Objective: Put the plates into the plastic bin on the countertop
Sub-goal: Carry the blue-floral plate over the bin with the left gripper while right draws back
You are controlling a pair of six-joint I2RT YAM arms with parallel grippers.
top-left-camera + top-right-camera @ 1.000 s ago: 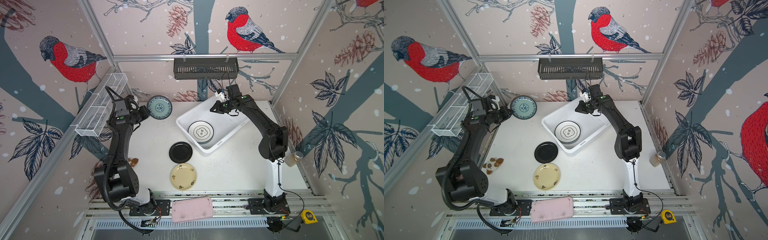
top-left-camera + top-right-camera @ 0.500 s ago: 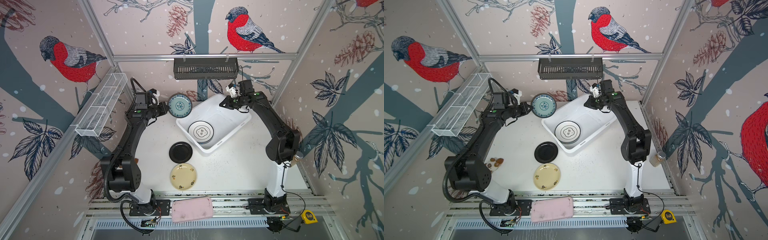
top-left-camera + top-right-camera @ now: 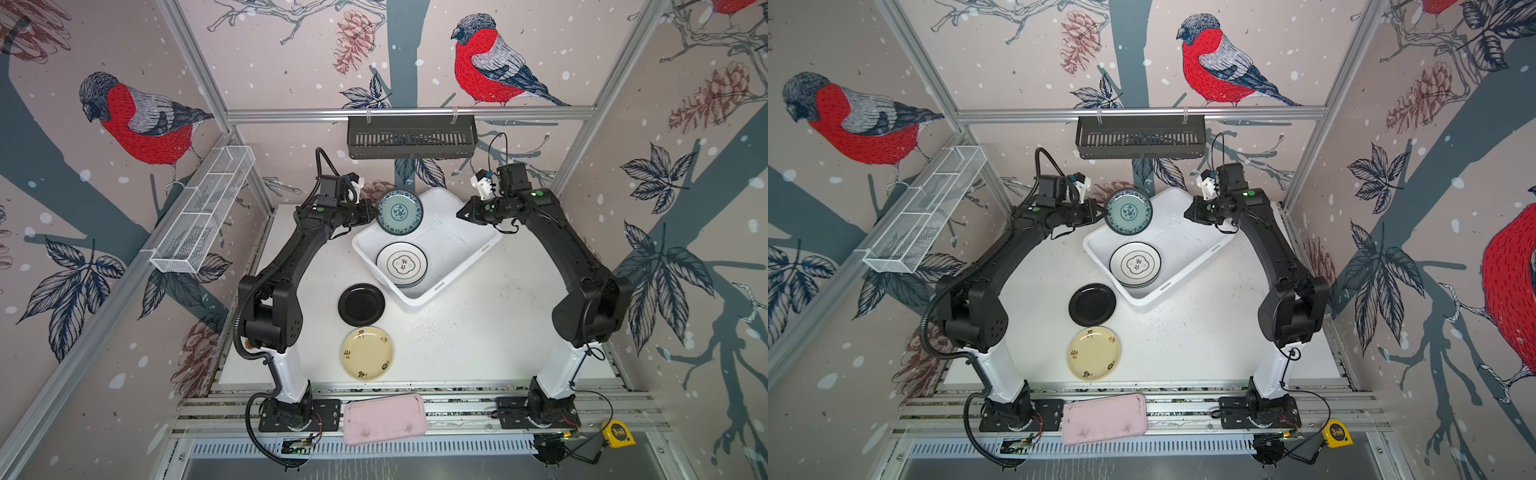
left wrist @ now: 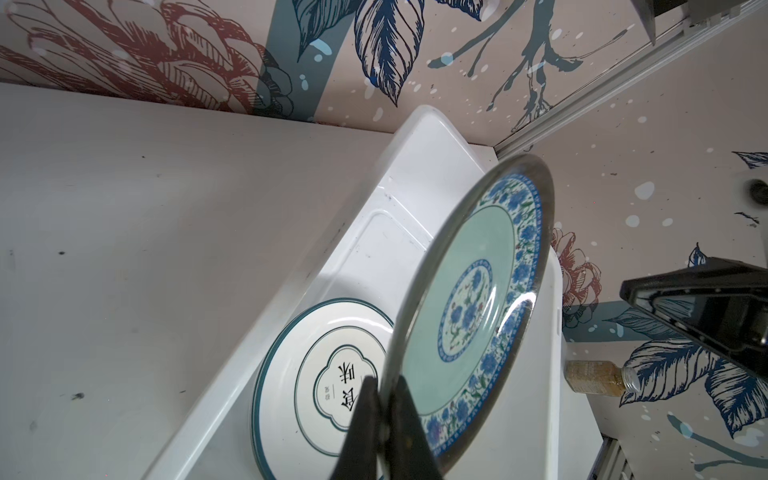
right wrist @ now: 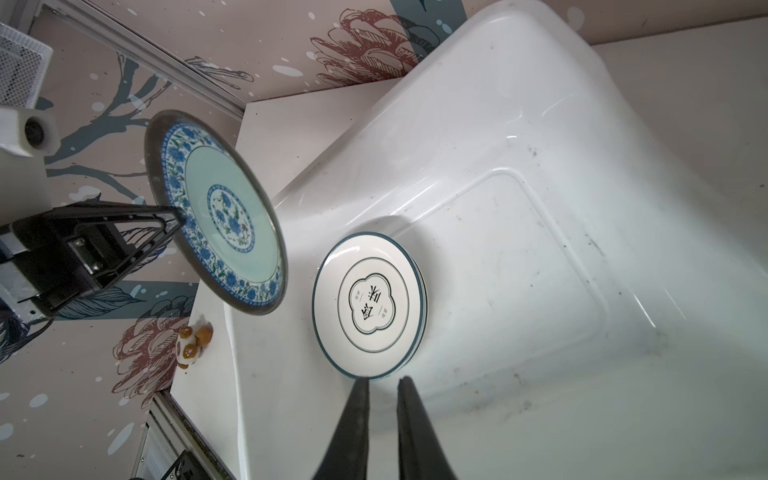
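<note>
My left gripper [image 3: 371,212] [image 4: 384,380] is shut on the rim of the teal plate [image 3: 400,210] [image 3: 1128,211] [image 4: 469,316] [image 5: 224,216]. It holds the plate tilted in the air over the far left corner of the plastic bin [image 3: 453,245] [image 3: 1183,249]. Inside the bin lies a stack of white black-rimmed plates [image 3: 401,264] [image 5: 370,303]. A black plate [image 3: 360,304] and a pale yellow plate [image 3: 366,353] rest on the countertop [image 3: 478,332] in front of the bin. My right gripper [image 3: 463,214] [image 5: 383,380] hovers over the bin's far right side, empty, with a narrow gap between its fingers.
A pink tray [image 3: 384,419] lies on the front rails. A black slotted basket [image 3: 411,137] hangs on the back wall and a white wire shelf [image 3: 203,212] on the left wall. A small bottle [image 4: 598,376] stands at the table's right edge, a yellow tape measure [image 3: 619,433] at front right.
The left arm has swung right, carrying the teal plate from the back left of the table to above the bin's corner. The right gripper has drawn back to the right.
</note>
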